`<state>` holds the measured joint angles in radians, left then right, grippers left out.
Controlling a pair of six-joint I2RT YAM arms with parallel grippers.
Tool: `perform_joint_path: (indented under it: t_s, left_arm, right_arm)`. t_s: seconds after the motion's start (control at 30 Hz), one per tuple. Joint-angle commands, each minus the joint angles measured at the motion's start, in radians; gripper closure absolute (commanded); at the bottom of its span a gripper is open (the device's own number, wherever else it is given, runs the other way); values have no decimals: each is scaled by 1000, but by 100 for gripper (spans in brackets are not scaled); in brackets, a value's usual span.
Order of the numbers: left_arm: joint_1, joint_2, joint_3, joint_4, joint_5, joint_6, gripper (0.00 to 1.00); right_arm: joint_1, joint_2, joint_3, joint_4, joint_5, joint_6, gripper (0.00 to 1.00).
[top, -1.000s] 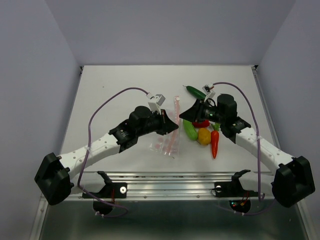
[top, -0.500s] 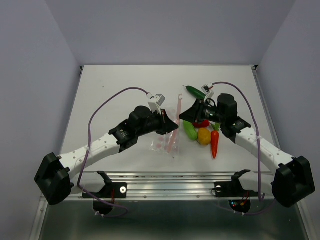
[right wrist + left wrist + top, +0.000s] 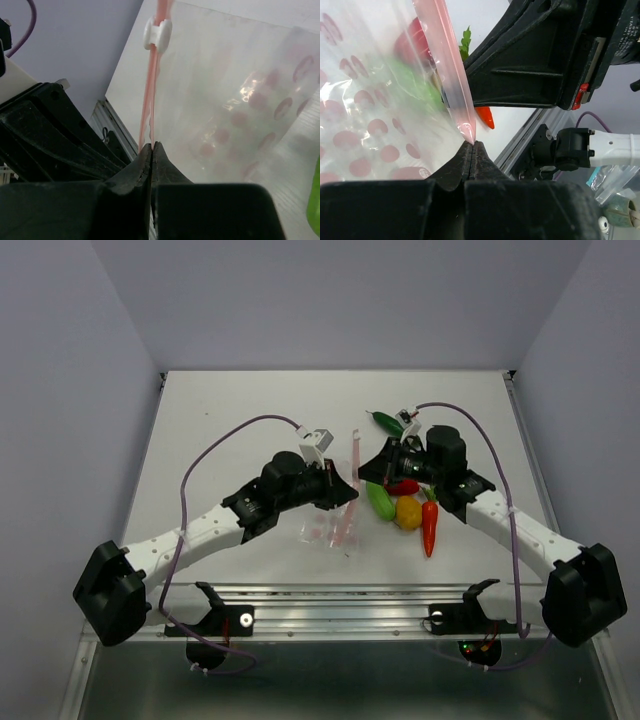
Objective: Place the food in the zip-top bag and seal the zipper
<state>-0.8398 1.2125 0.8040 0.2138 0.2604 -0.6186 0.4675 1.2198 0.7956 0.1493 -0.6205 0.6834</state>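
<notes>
White table (image 3: 220, 420), lavender walls (image 3: 60, 390)

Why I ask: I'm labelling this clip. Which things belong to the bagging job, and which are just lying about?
Job: clear crinkly plastic bag with pink marks; its narrow pale pink zipper strip; dark green toy cucumber; light green toy pod; red toy pepper; yellow-orange toy piece; orange toy carrot.
Lying about: purple robot cables; metal rail at the near edge; black clamps.

— The two arms (image 3: 200, 530)?
— White links, black joints, chunky black bases (image 3: 110, 592); a purple cable (image 3: 215, 445) runs along each.
— And the end effectors (image 3: 472, 145)?
— Matte black fingers (image 3: 455, 172); a white block (image 3: 316, 438) on the left wrist.
</notes>
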Motion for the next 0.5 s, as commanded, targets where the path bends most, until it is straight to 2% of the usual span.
perform_joint_path:
  t_s: [0.0, 0.07, 0.1, 0.13, 0.2, 0.47]
  left_arm:
    - [-2, -24, 14, 41, -12, 13, 94]
    - [-2, -28, 21, 16, -33, 22, 62]
    - [-2, -36, 23, 6, -50, 23, 35]
    - [-2, -41, 24, 1, -59, 28, 20]
    - [-2, -50, 35, -10, -85, 40, 2]
    - [-2, -24, 90, -48, -142, 88, 1]
  right_arm:
    - [23, -8, 86, -92, 109, -68, 99]
    - [23, -19, 91, -125, 140, -80, 99]
    - [23, -22, 93, -132, 145, -91, 99]
    - [32, -26, 96, -140, 149, -96, 99]
    - [33, -29, 102, -146, 156, -102, 99]
    - [42, -39, 114, -183, 151, -96, 99]
